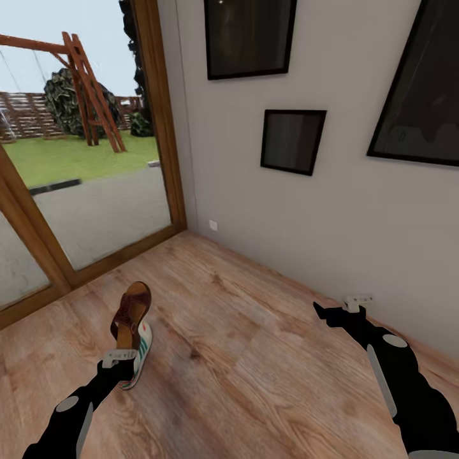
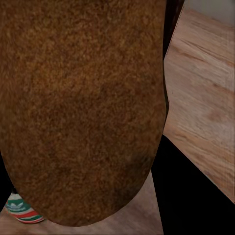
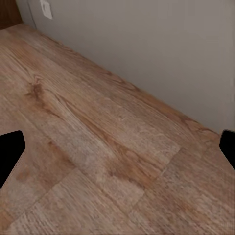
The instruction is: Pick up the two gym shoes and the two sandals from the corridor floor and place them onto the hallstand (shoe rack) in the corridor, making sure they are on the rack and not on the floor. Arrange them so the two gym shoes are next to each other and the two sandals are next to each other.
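Nearest us, our left gripper (image 1: 121, 357) grips a brown sandal (image 1: 132, 314), holding it lifted off the floor (image 1: 255, 357); in the left wrist view the sandal's sole (image 2: 83, 107) looms close. Just under it a white sneaker (image 1: 139, 357) with green stripes lies on the planks. Our right gripper (image 1: 341, 313) hangs spread wide and empty near the grey wall (image 1: 306, 210). Farther off, a glass door (image 1: 83, 191) shows the yard

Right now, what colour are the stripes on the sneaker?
Green stripes on the cream-white sneaker, clearest in the head view.
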Tool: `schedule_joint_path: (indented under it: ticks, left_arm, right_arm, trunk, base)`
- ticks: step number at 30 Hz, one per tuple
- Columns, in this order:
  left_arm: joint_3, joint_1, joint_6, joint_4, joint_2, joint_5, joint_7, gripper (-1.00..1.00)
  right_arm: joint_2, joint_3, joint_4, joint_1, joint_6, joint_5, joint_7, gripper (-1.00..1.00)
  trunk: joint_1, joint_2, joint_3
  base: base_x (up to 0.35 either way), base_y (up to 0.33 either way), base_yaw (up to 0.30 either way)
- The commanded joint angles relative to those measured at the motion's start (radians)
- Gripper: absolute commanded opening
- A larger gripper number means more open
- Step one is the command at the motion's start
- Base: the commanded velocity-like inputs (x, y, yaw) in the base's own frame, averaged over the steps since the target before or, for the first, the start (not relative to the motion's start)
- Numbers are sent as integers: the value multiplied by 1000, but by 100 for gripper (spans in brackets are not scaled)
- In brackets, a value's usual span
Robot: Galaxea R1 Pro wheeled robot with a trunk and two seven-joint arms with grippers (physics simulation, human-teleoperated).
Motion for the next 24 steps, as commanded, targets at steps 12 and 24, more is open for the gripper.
schedule_joint_path:
  ticks: [12,24]
  left_arm:
    - [6,-1,-9,1,-1,-11,-3,-100]
    - [6,-1,-9,1,-1,-11,-3,-100]
  right_arm:
    - [0,-2,-2,-1,6,1,6,100]
    - [0,-2,-2,0,6,1,6,100]
  trunk:
    - [0,0,0]
    - [0,0,0]
  base:
    - [273,232,0]
    - [159,279,0]
